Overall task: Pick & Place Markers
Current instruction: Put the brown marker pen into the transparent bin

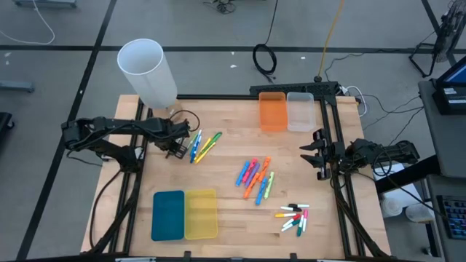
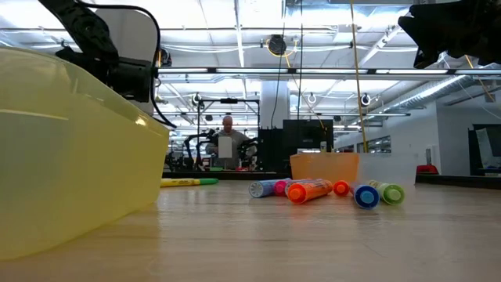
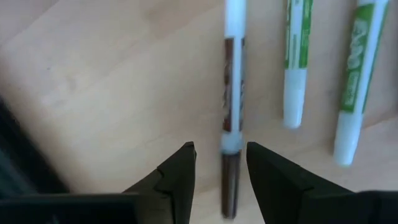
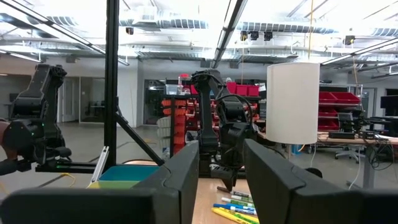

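Near the table's (image 1: 240,240) left edge, my left hand (image 3: 221,171) points down over a brown-capped white marker (image 3: 232,93); its fingers stand apart, straddling the pen's capped end without touching, lined up for a pinch, I judge. Two green-labelled markers (image 3: 295,56) lie just beside it. Further right, more markers (image 1: 255,176) lie scattered mid-table. At the right edge my right hand (image 4: 221,168) waits level, fingers apart, empty.

Readable text: one brand mark only

The green-labelled marker (image 3: 356,74) carries white lettering running along its barrel that reads "EXPO"; the printing on its neighbours is too blurred to read.
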`<action>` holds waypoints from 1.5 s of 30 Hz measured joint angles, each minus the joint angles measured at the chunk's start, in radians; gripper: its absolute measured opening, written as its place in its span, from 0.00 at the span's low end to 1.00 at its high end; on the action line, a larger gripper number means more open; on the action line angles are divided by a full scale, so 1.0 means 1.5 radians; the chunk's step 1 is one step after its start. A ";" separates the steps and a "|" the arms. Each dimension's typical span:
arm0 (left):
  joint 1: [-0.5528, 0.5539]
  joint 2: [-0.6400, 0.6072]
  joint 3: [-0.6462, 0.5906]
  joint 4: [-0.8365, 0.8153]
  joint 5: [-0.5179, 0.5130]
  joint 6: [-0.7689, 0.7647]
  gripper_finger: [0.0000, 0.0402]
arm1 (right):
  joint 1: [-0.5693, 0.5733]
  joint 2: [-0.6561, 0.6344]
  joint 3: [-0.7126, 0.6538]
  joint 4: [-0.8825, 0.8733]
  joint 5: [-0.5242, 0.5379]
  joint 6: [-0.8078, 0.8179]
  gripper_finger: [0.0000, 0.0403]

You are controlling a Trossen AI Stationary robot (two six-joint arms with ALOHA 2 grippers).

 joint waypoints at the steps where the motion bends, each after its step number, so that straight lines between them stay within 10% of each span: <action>1: 0.000 0.000 -0.011 0.024 0.007 0.001 0.37 | 0.000 0.000 0.000 0.000 0.000 0.000 0.29; 13: 0.001 -0.003 -0.064 0.102 0.013 -0.006 0.36 | 0.000 0.000 0.000 0.000 0.000 0.000 0.29; 21: 0.001 -0.003 -0.065 0.109 0.023 -0.030 0.08 | 0.000 0.000 0.000 0.000 0.000 0.000 0.29; 37: -0.089 -0.162 0.046 0.111 -0.088 0.075 0.08 | 0.000 0.000 0.000 0.001 0.002 0.001 0.29; 45: -0.196 -0.204 0.046 0.422 -0.119 0.300 0.08 | 0.000 0.048 0.000 0.001 0.139 0.052 0.29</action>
